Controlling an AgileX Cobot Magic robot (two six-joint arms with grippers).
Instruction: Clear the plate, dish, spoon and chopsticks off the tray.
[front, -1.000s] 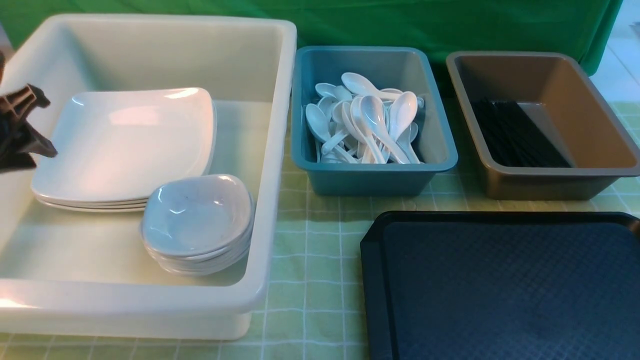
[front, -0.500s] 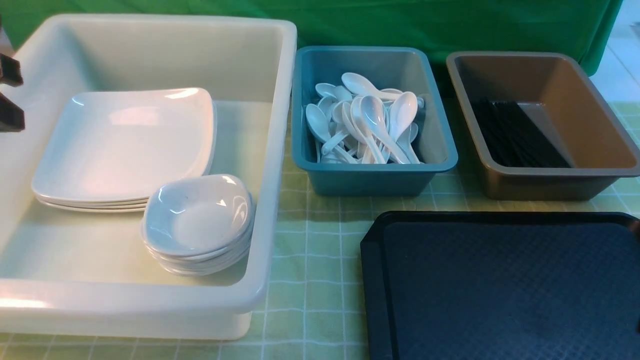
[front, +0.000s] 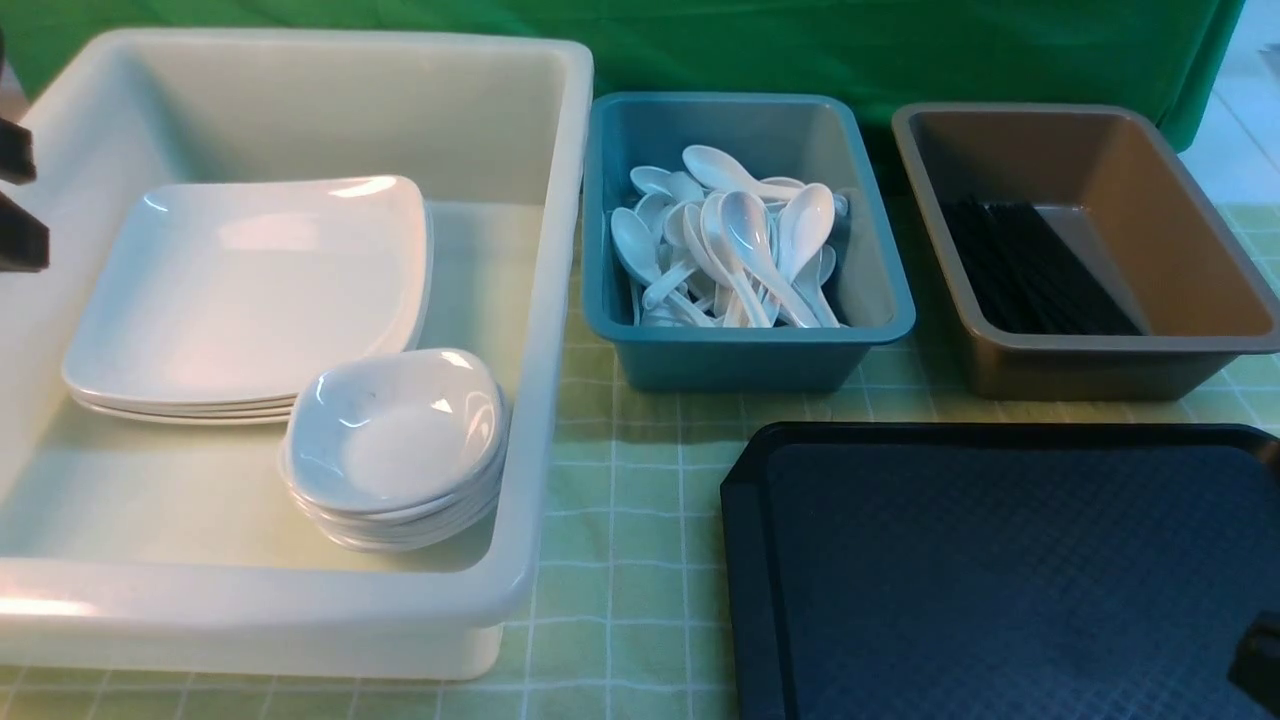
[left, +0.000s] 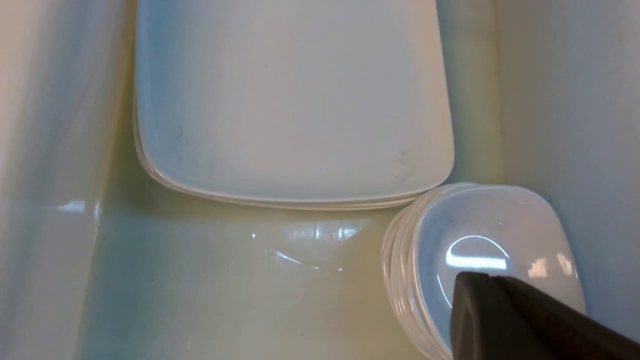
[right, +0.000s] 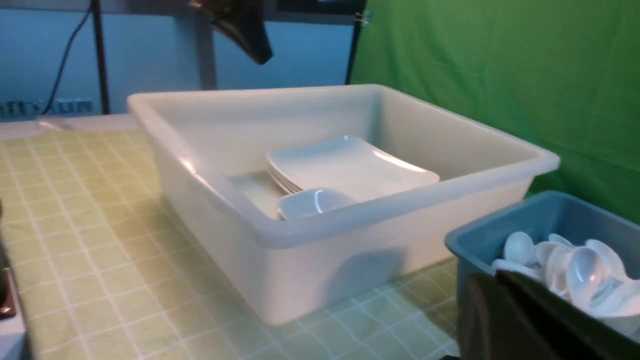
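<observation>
1. Left gripper (left: 505, 310): jaws together, holding nothing, poised above the white tub (front: 560, 250) near the stacked dish (front: 395, 430).
2. Right gripper (right: 505, 310): jaws together, empty, by the right edge of the tray.
3. Plate (front: 250, 285) tops its stack in the tub; chopsticks (front: 1030, 265) lie in the brown tub (front: 1180, 200).
4. Tray (front: 1000, 560): bare where visible. Judgement: clearing appears complete; next, both arms need only retreat.
</observation>
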